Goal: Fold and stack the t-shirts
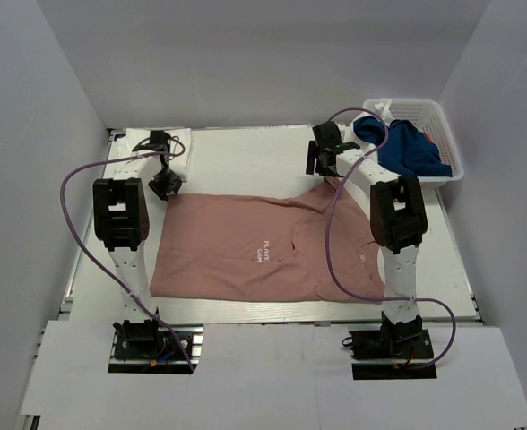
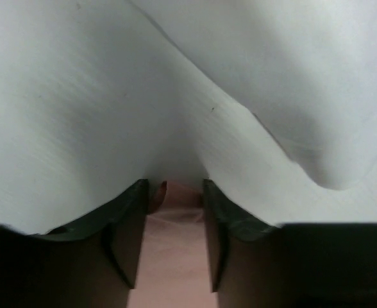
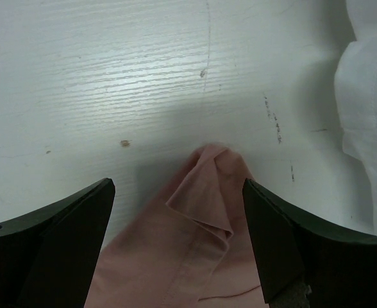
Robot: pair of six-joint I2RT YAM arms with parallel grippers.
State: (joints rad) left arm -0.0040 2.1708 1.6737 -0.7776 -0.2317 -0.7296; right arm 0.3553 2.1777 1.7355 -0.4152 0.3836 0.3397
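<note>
White table (image 1: 246, 152) bears pink t-shirt (image 1: 237, 255); left claw (image 2: 175, 196) straddles its corner, grip unclear.

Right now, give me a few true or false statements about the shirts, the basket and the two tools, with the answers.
The dusty pink cloth t-shirt lies spread flat on the white table: true.
The white plastic mesh basket is empty: false, a navy blue shirt lies in it.
The right tool is clamped shut: false, its jaws stand wide over a pink corner.
A folded white cloth lies near the left tool: true.
</note>
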